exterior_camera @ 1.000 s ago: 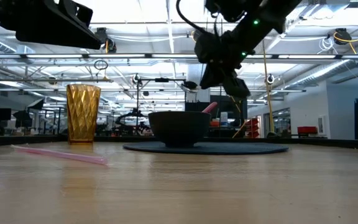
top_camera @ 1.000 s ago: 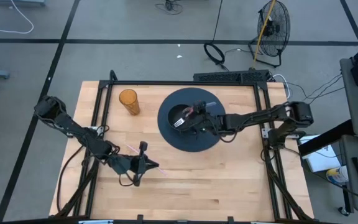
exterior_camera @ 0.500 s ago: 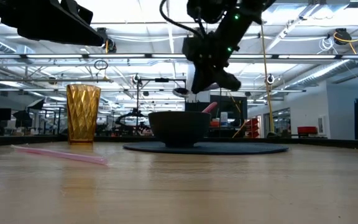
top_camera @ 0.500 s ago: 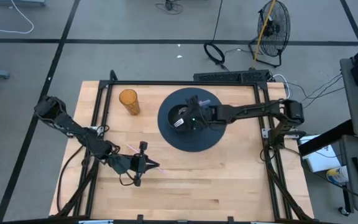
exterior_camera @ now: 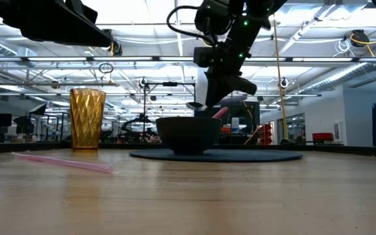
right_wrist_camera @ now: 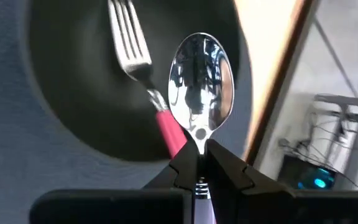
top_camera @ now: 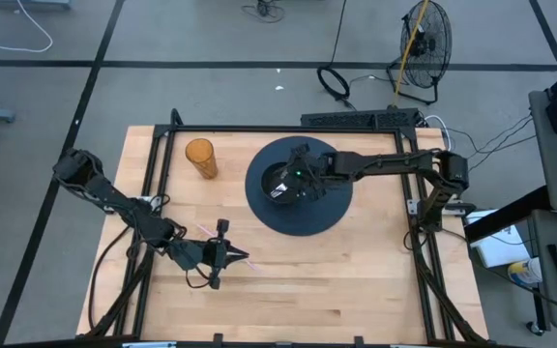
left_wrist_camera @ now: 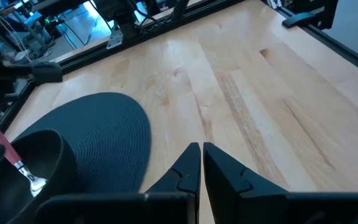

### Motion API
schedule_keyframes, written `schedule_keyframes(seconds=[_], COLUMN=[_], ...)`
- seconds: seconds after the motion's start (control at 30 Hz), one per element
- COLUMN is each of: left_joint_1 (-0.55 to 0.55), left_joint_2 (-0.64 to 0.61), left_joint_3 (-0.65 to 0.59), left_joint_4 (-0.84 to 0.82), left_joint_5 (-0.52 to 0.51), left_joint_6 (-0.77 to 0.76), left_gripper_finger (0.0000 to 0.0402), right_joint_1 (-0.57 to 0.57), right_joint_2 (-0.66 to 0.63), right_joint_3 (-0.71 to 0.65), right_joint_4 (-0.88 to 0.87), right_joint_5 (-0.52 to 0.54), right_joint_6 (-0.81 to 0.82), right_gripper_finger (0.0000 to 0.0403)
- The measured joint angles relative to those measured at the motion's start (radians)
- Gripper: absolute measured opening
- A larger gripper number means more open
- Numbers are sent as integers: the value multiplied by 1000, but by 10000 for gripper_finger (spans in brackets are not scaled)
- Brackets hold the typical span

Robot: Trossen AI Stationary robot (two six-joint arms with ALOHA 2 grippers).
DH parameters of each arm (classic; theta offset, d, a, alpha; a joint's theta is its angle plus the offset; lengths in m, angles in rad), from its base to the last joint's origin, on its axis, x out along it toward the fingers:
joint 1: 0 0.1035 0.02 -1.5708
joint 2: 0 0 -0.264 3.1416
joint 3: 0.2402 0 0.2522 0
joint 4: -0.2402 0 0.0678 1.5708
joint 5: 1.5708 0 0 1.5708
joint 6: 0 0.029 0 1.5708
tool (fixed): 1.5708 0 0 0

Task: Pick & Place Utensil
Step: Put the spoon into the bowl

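Broadly, the wooden tabletop point(top_camera: 288, 271) fills the middle of the high view, with a round dark mat point(top_camera: 296, 215) lying toward its far side. On the mat stands a dark bowl point(exterior_camera: 188, 136), and well apart from it, nearer the left far corner, an amber cup point(top_camera: 200, 158) stands upright on the bare wood.

Reaching in from the right edge, the right arm point(top_camera: 395, 166) stretches across to the bowl. Its pincer point(right_wrist_camera: 199, 163) hangs just above the bowl and is clamped narrow on the neck of a spoon point(right_wrist_camera: 201, 84), whose shiny head points forward over the bowl's hollow. Inside the bowl lies a fork point(right_wrist_camera: 135, 53) with a red handle, its tines resting on the bowl's floor and the handle leaning up toward the rim; from table height the handle's tip pokes out above the rim.

The left arm point(top_camera: 114, 201) waits well above the near left part of the tabletop, its pincer point(left_wrist_camera: 201, 160) closed with the fingers nearly touching and nothing between them. Beneath it a thin pink straw point(exterior_camera: 62, 161) lies flat on the wood.
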Motion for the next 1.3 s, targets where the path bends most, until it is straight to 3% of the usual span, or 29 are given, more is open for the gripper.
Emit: schedule_keyframes(seconds=[0.4, 1.3], left_joint_1=[0, 0], left_joint_2=[0, 0], left_joint_3=[0, 0], left_joint_4=[-23, -24], left_joint_5=[-4, -3], left_joint_6=[1, -2], left_gripper_finger=[26, 26], right_joint_1=[-6, 13], right_joint_2=[86, 90], right_joint_3=[-2, -1], right_joint_4=[84, 89], right_joint_5=[-51, -76], right_joint_6=[-8, -6], right_gripper_finger=[15, 24])
